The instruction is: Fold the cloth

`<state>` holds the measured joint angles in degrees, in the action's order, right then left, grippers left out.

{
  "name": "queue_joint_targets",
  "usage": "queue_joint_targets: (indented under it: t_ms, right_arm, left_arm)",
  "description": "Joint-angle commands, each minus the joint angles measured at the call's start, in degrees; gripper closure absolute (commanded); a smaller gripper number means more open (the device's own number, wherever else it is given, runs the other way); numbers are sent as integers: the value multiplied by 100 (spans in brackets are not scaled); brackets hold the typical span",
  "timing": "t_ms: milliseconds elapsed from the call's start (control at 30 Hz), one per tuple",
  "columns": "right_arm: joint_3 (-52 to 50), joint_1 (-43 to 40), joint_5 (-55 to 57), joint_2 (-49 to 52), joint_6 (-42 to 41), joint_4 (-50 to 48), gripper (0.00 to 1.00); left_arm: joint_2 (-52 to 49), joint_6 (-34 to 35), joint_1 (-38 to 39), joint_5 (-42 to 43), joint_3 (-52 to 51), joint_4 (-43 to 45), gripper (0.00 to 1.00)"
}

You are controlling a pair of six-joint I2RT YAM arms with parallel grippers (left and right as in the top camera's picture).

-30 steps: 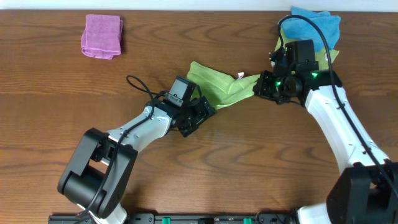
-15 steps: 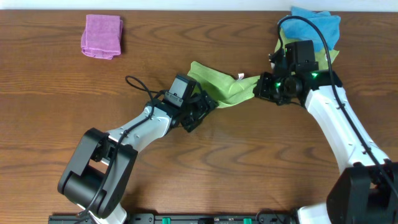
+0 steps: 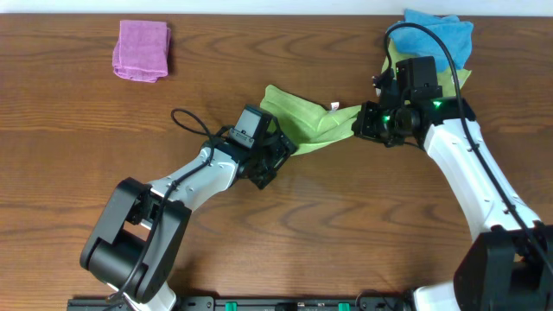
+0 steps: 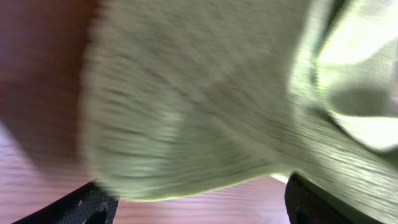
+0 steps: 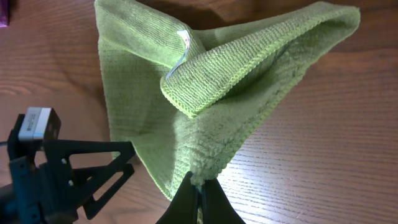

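Observation:
The lime-green cloth (image 3: 307,123) lies bunched on the wooden table, drawn out between my two grippers, with its white tag (image 3: 334,105) on the far edge. My right gripper (image 3: 359,122) is shut on one corner of the cloth (image 5: 205,106), with its fingers (image 5: 199,190) pinched together on the corner. My left gripper (image 3: 283,155) is open at the cloth's near-left edge. In the left wrist view the cloth (image 4: 199,99) fills most of the frame, blurred, and the two fingers (image 4: 199,208) stand wide apart just below its edge, with nothing between them.
A folded pink cloth (image 3: 141,50) lies at the far left. A bright blue cloth (image 3: 436,33) lies on a duller yellow-green cloth (image 3: 455,79) at the far right, behind my right arm. My left gripper also shows in the right wrist view (image 5: 81,168).
My left gripper has shifted slightly at the cloth's near-left edge and its cable has swung a little to the left. The right arm and its held corner have not moved.

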<state>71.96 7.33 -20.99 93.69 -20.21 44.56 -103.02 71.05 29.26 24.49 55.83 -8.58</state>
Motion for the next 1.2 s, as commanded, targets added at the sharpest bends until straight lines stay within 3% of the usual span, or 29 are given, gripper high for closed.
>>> queue_joint_targets:
  t_ms: [0, 200, 600, 1167]
  right_arm:
    - [107, 24, -44, -81, 162, 7, 98]
    - [107, 24, -46, -81, 164, 11, 98]
    - [107, 24, -44, -81, 256, 46, 98]
    - [107, 26, -44, -81, 267, 44, 98]
  left_arm:
    - [-48, 118, -48, -442, -35, -153, 14]
    - [-48, 334, -48, -612, -35, -98, 16]
    - [-48, 1040, -308, 236, -35, 164, 12]
    - [-48, 1045, -407, -688, -35, 498, 13]
